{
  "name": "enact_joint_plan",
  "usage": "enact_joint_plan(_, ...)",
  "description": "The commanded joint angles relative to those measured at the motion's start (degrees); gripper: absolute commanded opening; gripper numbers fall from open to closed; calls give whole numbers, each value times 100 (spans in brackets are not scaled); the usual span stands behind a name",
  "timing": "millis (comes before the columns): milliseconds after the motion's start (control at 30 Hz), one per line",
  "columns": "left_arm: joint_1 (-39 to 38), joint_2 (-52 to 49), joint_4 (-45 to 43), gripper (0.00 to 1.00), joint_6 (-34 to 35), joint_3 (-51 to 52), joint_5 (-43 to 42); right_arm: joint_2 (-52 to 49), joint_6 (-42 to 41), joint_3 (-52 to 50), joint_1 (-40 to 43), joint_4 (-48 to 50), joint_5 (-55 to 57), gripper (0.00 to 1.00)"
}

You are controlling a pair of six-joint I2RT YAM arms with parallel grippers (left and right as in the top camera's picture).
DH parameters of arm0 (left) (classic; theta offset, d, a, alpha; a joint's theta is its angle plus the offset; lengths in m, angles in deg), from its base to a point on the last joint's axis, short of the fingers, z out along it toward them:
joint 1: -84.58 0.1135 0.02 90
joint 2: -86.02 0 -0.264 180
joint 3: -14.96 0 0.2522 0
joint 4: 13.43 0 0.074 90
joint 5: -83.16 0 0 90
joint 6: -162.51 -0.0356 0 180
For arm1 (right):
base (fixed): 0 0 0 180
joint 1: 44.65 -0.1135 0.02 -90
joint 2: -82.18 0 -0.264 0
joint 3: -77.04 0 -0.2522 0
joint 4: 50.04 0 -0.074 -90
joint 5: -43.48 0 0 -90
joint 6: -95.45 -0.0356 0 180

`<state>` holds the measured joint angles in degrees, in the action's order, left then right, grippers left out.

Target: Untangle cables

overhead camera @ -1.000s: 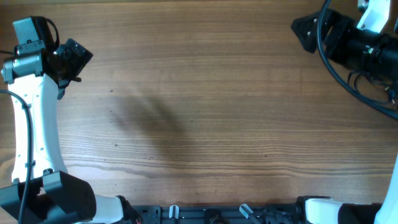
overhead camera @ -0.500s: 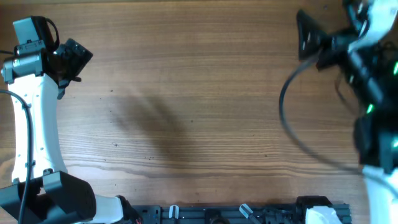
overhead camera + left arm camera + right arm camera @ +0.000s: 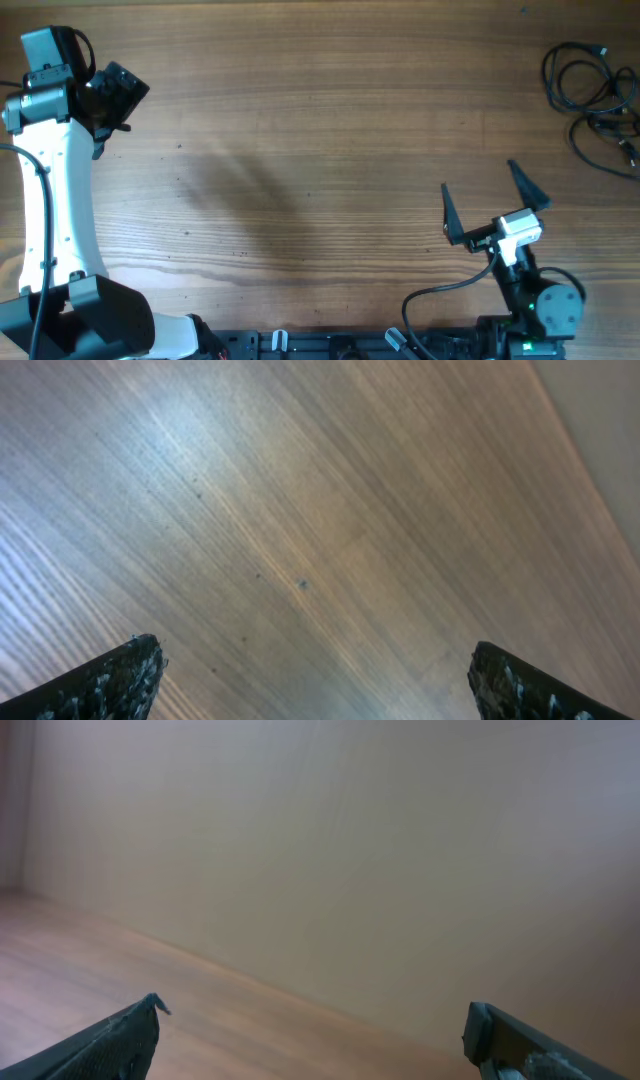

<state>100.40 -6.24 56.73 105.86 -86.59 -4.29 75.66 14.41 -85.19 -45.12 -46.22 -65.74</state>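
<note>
Table (image 3: pixel 320 130): wood grain noted, smooth, faint sheen. Cables (image 3: pixel 598 118), upper right: black, matt. Left arm shell (image 3: pixel 55 210): white smooth plastic.

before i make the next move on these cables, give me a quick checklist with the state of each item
1. Cables located: ok, a loose bunch near the far right corner of the table.
2. Right gripper open and empty: ok, fingers wide apart, nothing between them.
3. Left gripper open and empty: ok, only bare wood shows between its fingers.
4. Way from right gripper to cables free: ok, only bare wood lies between them.
5. Where the knot and plug ends sit: cannot tell, too small in the overhead view.
6. Cables wholly on the table: cannot tell, they run to the picture's edge.
</note>
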Motion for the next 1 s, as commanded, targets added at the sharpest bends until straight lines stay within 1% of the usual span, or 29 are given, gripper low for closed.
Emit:
enact_joint_plan(0,7,9,-17,100,55,-35,50,645,-855,-372,-26,-457,-4,100)
enact_joint_plan(67,7,9,-17,100,55,-35,50,634,-964,-372,-26,-918,-24,100)
enact_joint_plan(133,7,9,-17,100,55,-35,50,629,-1569,-369,-26,-1624,-24,100)
enact_joint_plan(167,7,9,-17,100,55,-35,50,599,-2004,-369,-26,-1613,-28,100)
enact_joint_plan(200,7,9,-15,100,55,-35,50,570,-2135,-369,-26,-1606,-15,100)
enact_joint_plan(700,7,9,-17,100,55,-35,50,551,-2135,-369,-26,-1602,-7,99)
enact_joint_plan(733,7,9,-17,100,-9,-35,170,551,-2133,-369,-26,-1602,-7,100)
enact_joint_plan(833,11,11,74,100,-9,-35,181,551,-2133,-369,-26,-1602,-7,100)
enact_joint_plan(967,-35,297,173,100,-9,-15,160,551,-2133,-369,-26,-1602,-7,100)
